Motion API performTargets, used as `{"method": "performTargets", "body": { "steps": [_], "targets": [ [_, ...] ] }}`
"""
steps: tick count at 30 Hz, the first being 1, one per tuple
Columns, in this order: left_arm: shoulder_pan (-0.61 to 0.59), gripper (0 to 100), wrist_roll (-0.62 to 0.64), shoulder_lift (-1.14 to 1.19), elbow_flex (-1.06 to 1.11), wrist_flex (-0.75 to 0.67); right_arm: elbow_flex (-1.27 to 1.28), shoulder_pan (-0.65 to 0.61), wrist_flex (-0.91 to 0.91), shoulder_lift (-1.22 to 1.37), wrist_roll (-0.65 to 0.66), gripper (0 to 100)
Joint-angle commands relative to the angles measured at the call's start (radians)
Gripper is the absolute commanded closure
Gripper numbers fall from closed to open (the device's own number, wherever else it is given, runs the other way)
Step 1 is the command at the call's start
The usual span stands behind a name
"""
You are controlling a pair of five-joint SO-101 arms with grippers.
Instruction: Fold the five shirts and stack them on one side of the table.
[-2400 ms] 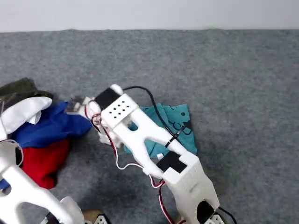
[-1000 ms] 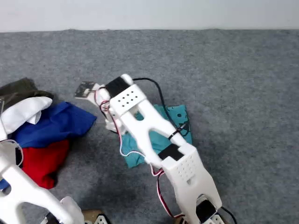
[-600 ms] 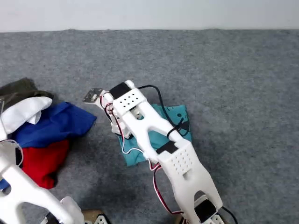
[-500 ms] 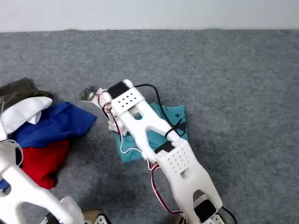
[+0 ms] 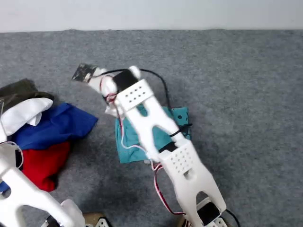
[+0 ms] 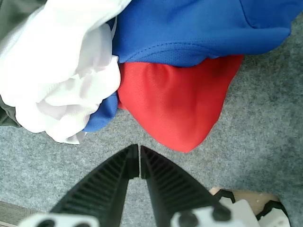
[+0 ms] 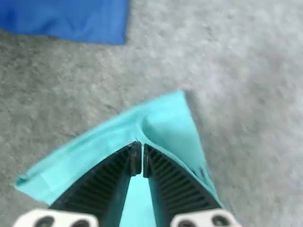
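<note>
A teal shirt [image 5: 127, 142] lies folded mid-table, partly under my right arm [image 5: 142, 113]. In the right wrist view my right gripper [image 7: 138, 158] is shut on nothing, above the teal shirt [image 7: 165, 127]. At the left edge of the table lies a loose pile: a blue shirt [image 5: 52, 125], a red shirt [image 5: 42, 163], a white shirt [image 5: 23, 113] and a dark olive shirt [image 5: 19, 90]. My left gripper [image 6: 139, 153] is shut on nothing, just above bare table beside the red shirt [image 6: 180, 104] and the white shirt [image 6: 61, 71].
The grey felt table [image 5: 236, 85] is bare across its far and right parts. My left arm [image 5: 19, 189] stands at the near left corner, close to the pile. The blue shirt's corner [image 7: 66, 19] lies a short way from the teal shirt.
The right arm's wrist has swung toward the far side and risen. The teal shirt's left edge has shifted a little left, toward the pile. The left arm and pile have not moved.
</note>
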Motion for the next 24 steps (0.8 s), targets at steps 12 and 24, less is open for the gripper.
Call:
{"method": "performTargets", "body": {
  "steps": [12, 24],
  "targets": [
    [0.000, 98, 0.003, -0.032, -0.041, 0.008, 0.253, 0.174, 0.039, -0.151, -0.121, 80.3],
    [0.002, 98, 0.003, -0.032, -0.039, 0.008, 0.278, 0.219, 0.042, -0.096, -0.153, 80.5]
  ]
}}
